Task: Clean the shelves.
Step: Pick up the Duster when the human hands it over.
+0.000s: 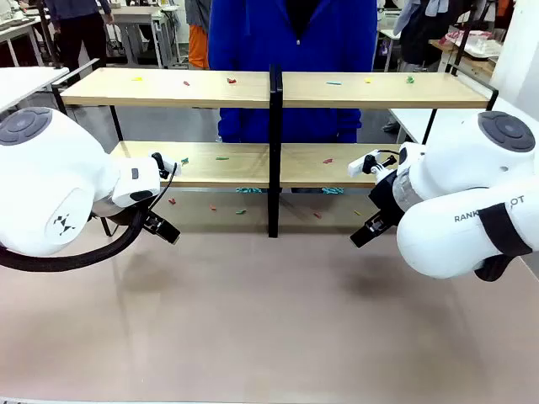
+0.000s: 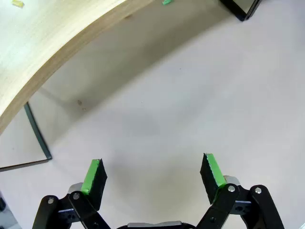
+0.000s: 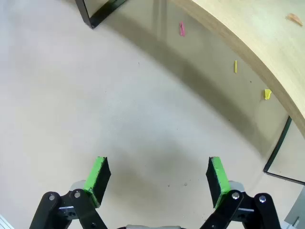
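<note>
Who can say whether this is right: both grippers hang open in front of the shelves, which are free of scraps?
Wrong in one point. The left gripper and the right gripper do hang open in front of the shelves, but these are not free of scraps: the front view shows small coloured scraps lying on both.

A wide bare stretch of tabletop (image 1: 269,320) is being left free in front of the shelves (image 1: 168,87). The opening between the two boards is being divided by the black centre post (image 1: 274,151) and closed off at the back by a person (image 1: 290,50) in blue. The outer ends are being crowded by the left arm (image 1: 50,185) and right arm (image 1: 472,210). The jaws of the left gripper (image 2: 152,171) and right gripper (image 3: 155,171) are being held spread over bare tabletop near the lower board (image 1: 210,164).
</note>
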You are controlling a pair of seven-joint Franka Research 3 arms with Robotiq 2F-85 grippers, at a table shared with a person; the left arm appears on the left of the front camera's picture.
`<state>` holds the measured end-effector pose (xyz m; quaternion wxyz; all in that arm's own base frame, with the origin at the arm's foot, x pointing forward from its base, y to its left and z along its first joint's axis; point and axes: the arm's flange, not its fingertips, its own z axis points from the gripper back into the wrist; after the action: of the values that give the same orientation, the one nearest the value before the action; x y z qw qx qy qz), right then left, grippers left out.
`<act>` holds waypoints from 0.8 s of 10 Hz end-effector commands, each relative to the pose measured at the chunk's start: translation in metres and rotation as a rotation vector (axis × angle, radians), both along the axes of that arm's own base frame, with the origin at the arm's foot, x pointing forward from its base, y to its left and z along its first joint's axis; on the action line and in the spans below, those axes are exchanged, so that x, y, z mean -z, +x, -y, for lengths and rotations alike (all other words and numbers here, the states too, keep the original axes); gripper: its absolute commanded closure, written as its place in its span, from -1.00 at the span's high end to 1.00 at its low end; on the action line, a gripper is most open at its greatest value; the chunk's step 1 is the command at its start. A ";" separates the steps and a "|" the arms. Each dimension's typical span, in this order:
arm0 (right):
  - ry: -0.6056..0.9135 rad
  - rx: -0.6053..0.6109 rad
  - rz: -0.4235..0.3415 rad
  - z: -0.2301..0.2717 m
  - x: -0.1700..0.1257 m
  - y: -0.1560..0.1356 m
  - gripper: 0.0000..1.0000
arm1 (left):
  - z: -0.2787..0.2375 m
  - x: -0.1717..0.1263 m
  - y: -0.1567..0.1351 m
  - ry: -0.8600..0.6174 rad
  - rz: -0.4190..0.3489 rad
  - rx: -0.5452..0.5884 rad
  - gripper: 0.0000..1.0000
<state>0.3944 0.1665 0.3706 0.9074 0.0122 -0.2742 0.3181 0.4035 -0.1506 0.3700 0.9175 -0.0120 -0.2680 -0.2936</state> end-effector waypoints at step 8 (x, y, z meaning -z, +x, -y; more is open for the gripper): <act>0.000 0.000 0.000 0.000 0.000 0.000 1.00 | 0.000 0.000 0.000 0.000 0.000 0.000 1.00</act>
<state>0.3944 0.1666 0.3706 0.9073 0.0120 -0.2742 0.3184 0.4035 -0.1505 0.3700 0.9176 -0.0121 -0.2680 -0.2933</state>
